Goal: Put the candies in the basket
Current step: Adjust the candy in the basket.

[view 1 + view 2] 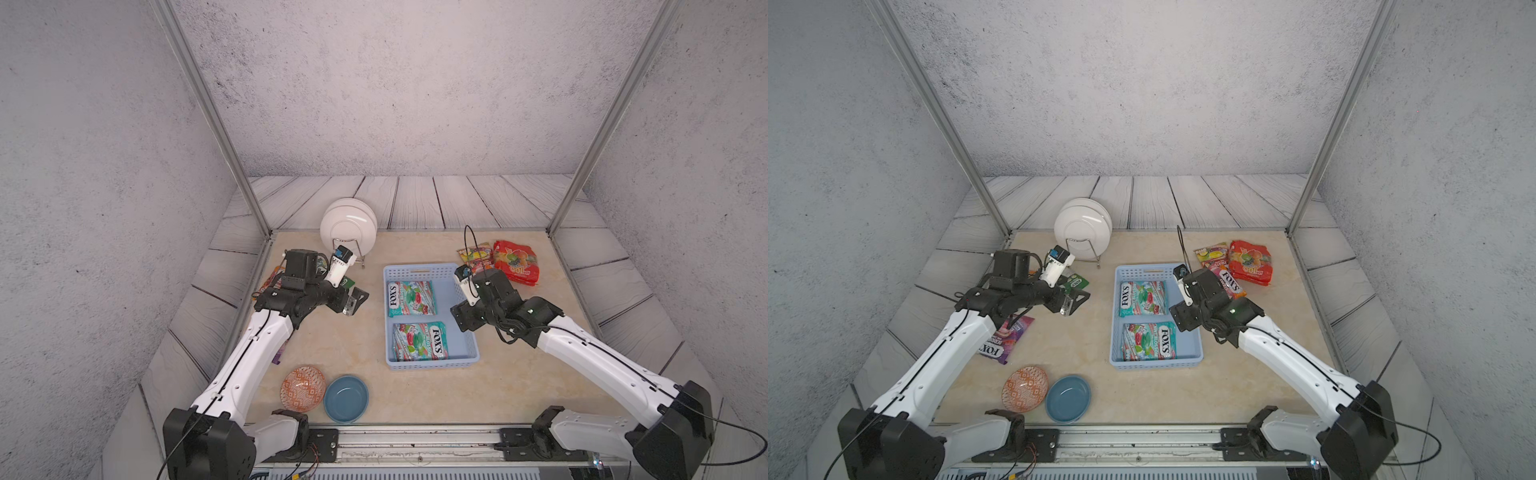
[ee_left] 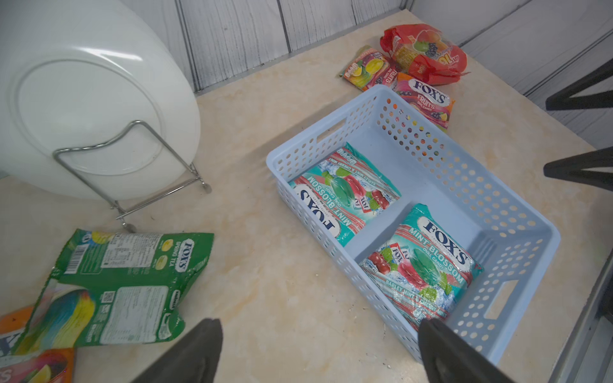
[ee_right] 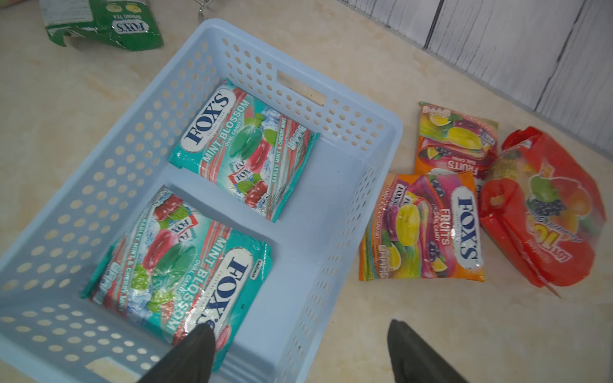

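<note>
A far teal bag (image 1: 411, 298) and a near teal bag (image 1: 419, 341) lie flat in the basket (image 1: 419, 268), along its left wall. On the counter (image 1: 357, 345), just off the basket's far right corner, one orange bag (image 3: 421, 228) overlaps another orange bag (image 3: 456, 139) beside a red bag (image 1: 516, 262). A green bag (image 2: 132, 278) and a purple bag (image 1: 1005, 340) lie well left of the basket. The left claw (image 2: 318, 325) gapes wide and empty, left of the basket. The right claw (image 3: 298, 326), also spread and empty, hangs over the basket's right wall.
</note>
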Controlling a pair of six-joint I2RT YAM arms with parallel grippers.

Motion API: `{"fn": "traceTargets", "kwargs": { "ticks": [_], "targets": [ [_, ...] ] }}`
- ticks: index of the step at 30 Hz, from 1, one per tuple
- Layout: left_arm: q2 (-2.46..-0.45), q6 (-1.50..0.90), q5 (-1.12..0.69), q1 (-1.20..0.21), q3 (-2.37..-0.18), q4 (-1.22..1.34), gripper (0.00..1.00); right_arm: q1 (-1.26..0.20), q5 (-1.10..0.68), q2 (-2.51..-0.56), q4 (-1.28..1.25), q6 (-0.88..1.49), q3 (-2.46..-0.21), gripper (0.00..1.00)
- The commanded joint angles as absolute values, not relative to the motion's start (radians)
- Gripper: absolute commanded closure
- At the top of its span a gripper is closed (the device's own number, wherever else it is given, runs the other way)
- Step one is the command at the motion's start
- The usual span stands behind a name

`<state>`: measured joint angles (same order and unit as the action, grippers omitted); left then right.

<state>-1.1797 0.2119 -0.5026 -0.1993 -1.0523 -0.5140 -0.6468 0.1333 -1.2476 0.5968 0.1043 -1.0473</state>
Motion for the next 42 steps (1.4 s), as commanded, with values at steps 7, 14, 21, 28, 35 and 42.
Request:
{"fn": "traceTargets", "kwargs": {
  "ticks": [7, 14, 21, 28, 35, 42],
  "targets": [
    [-1.134, 0.178, -0.527, -0.112, -1.041, -0.468, 0.02, -0.646, -0.092, -1.485, 0.694, 0.325, -1.121, 0.27],
    [-1.12, 0.127, -0.531, -0.088, -1.022, -0.433, 0.02, -0.645, -0.132, -1.601, 0.689, 0.361, -1.12, 0.34],
    [-1.111, 0.118, -0.541, -0.078, -1.006, -0.418, 0.02, -0.646, -0.186, -1.69, 0.647, 0.384, -1.102, 0.38],
    [-1.103, 0.108, -0.534, -0.075, -1.015, -0.424, 0.02, -0.646, -0.233, -1.78, 0.609, 0.387, -1.112, 0.41],
    [-1.1, 0.085, -0.465, -0.072, -1.011, -0.406, 0.02, -0.656, -0.286, -1.817, 0.571, 0.388, -1.117, 0.46],
    [-1.108, 0.002, -0.439, -0.064, -1.04, -0.41, 0.02, -0.664, -0.299, -1.818, 0.566, 0.378, -1.126, 0.47]
  ]
}}
